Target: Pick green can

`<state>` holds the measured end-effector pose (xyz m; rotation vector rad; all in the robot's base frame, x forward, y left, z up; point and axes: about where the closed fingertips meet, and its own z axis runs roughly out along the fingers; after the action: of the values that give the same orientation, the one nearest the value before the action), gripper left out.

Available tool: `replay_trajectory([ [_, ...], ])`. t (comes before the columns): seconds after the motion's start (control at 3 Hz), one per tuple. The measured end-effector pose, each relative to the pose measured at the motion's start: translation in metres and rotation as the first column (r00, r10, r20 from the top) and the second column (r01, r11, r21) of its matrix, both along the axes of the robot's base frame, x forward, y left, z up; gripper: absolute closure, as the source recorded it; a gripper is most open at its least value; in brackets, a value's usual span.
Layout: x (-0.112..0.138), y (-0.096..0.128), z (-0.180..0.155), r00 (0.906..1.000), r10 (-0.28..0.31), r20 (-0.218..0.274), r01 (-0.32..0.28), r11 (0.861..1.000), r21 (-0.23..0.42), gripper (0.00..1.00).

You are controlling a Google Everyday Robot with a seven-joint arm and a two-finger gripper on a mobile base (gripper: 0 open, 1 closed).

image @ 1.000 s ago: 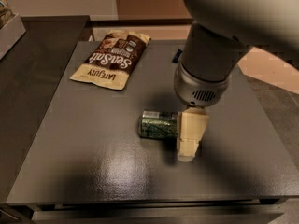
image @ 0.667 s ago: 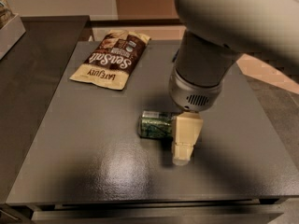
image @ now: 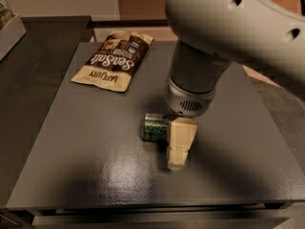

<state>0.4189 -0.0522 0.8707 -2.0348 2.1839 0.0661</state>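
Shiny green metal can [image: 154, 127] lies sideways on dark worktop [image: 95, 171]; cream hand [image: 178, 146] low at its right end to grasp, can't tell if spread.

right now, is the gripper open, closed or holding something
Gripper: low over the dark table, at the small shiny green metal can; state cannot be told.

The gripper [image: 178, 149] is low over the table [image: 95, 171]. The green can [image: 154, 127] lies sideways, poking out left of its jaws, with the snack bag [image: 114, 61] far beyond.

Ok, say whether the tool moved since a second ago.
Yes. The tool, beside the green can, shifted left relative to the snack bag.
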Motion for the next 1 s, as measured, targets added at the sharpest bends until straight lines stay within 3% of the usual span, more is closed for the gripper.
replay_trajectory([
  [0.67, 0.014, 0.001, -0.009, 0.9993, -0.036, 0.011, 0.036, 0.999, 0.029, 0.01],
  [1.0, 0.019, -0.002, -0.015, 0.9992, -0.040, 0.009, 0.039, 0.999, 0.027, 0.23],
])
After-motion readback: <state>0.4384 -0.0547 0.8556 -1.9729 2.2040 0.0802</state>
